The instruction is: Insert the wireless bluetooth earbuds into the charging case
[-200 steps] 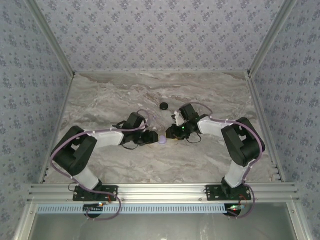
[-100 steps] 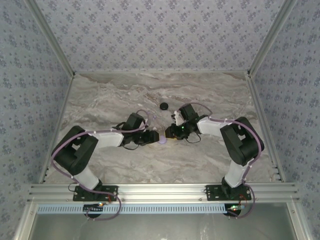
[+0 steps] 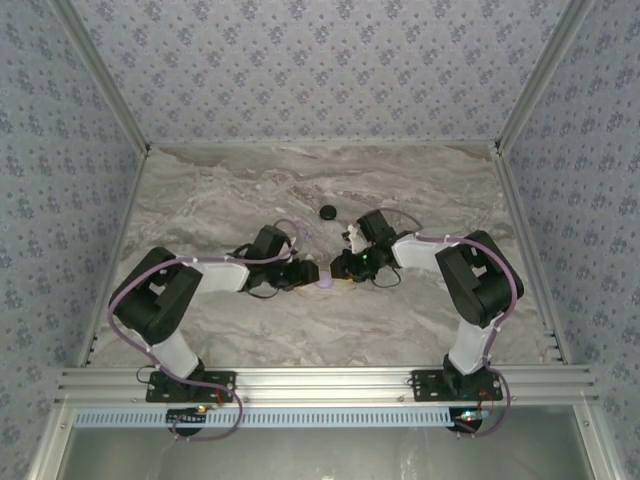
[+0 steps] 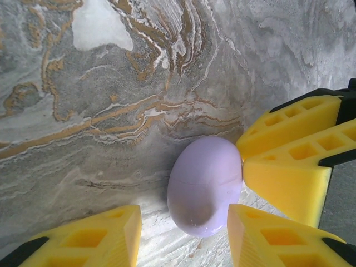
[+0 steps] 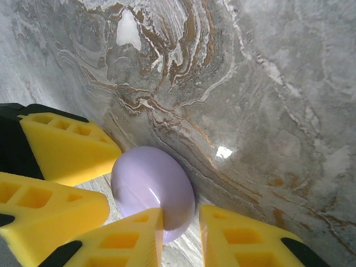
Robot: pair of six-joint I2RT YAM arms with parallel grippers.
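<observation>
The charging case [image 3: 323, 282] is a closed lavender puck standing on its edge on the marble table, mid-table between both grippers. My left gripper [image 3: 312, 279] comes at it from the left. In the left wrist view the case [image 4: 204, 186] sits between that gripper's [image 4: 183, 222] yellow fingers, against the right one, with a gap at the left one. My right gripper [image 3: 336, 272] meets it from the right. In the right wrist view its fingers [image 5: 181, 222] straddle the case's [image 5: 150, 186] rim, with a slit beside the right finger. The earbuds are out of view.
A black round disc [image 3: 327, 211] lies on the table just behind the grippers. Patterned walls close off the table's left, right and far sides. Both arms' elbows are folded low over the near half of the table [image 3: 200, 190].
Both grippers have narrowed a little around the case. The arms have shifted slightly, the right arm's elbow leftward. The case stays between them, nudged slightly nearer.
</observation>
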